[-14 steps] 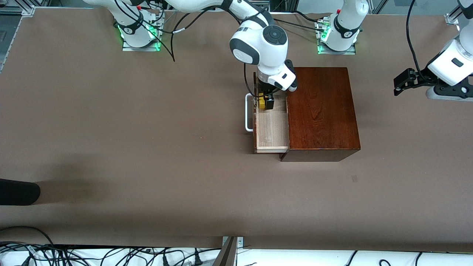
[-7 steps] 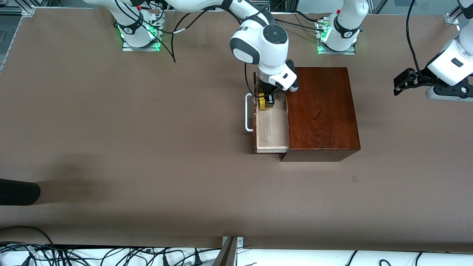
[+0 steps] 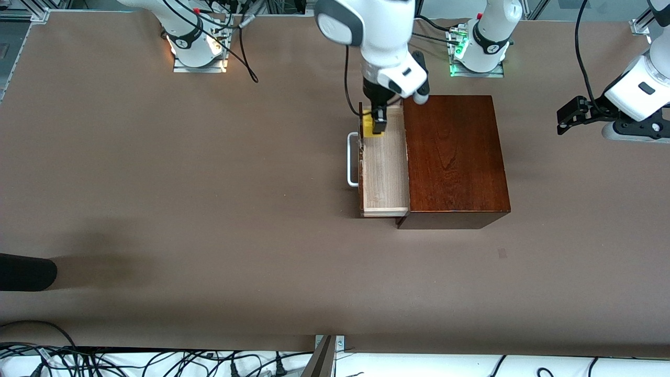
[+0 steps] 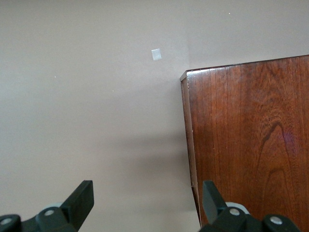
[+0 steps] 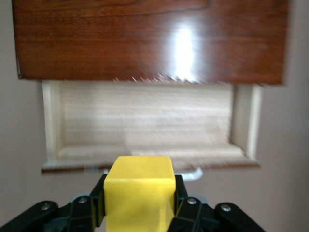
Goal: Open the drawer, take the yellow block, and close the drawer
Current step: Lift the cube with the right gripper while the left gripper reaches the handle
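Both fingers of the right hand (image 3: 378, 127) clamp the yellow block (image 3: 370, 129) over the open drawer (image 3: 384, 173).

No readable text

No words, labels, brand marks or numbers can be made out on any surface in the front view or in either wrist view.

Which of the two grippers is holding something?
The right gripper, over the open drawer, clamps the small yellow block; the left gripper waits open and empty.

Right tool (image 3: 378, 127) clamped and raised, left tool (image 4: 147, 200) spread, waiting aside
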`<action>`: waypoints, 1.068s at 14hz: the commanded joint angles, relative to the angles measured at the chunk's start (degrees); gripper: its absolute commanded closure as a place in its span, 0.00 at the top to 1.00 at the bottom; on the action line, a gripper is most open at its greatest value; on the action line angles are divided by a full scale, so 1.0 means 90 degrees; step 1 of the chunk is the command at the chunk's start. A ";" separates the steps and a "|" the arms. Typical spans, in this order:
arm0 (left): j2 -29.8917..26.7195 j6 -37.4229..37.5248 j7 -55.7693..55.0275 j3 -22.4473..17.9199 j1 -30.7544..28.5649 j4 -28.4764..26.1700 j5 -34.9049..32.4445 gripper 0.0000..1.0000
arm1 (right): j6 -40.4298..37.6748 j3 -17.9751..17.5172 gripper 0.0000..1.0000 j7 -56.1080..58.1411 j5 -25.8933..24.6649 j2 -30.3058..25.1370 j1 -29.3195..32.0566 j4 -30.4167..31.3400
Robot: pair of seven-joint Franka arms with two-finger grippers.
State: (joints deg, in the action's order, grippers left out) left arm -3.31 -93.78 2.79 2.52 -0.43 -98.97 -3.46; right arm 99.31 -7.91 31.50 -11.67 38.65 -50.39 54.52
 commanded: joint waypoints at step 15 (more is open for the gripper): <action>0.0718 0.0957 0.0129 0.0442 0.1921 0.0587 0.1332 1.00 | -0.0722 0.0398 0.00 0.0006 0.1412 -0.2428 0.4212 0.1782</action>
State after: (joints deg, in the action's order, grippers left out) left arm -0.07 -86.23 2.84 6.59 13.71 -96.21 7.24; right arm 92.36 -6.23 31.72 -1.43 22.37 -13.91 62.10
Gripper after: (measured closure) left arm 0.000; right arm 0.445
